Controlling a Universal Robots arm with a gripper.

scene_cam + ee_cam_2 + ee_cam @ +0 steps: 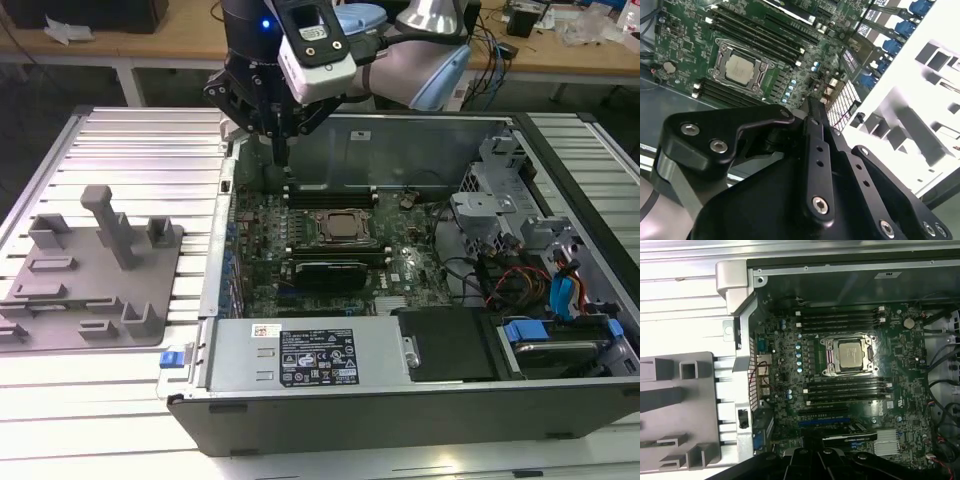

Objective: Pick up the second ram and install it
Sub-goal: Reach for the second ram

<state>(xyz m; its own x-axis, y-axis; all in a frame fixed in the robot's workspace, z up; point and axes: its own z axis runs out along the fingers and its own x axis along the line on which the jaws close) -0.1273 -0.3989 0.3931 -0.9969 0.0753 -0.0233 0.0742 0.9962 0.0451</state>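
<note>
- The black two-fingered hand hangs over the rear corner of the open grey metal computer case. In the second wrist view its fingers sit together with nothing between them.
- You can pick out the second ram, the narrow green chip stick. It stands in holders on the grey plastic fixture tray. It is not yet in one of the dark memory slots beside the silver processor socket.
- Risk: the stick may end up half-seated with its latches unclosed, so check before trusting it.
- Risk: the hand is near the case wall, and a sideways move could clip the sheet metal.

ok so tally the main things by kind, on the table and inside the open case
computer case: 1
motherboard: 1
processor: 1
grey fixture tray: 1
claw: 1
total: 5
</note>
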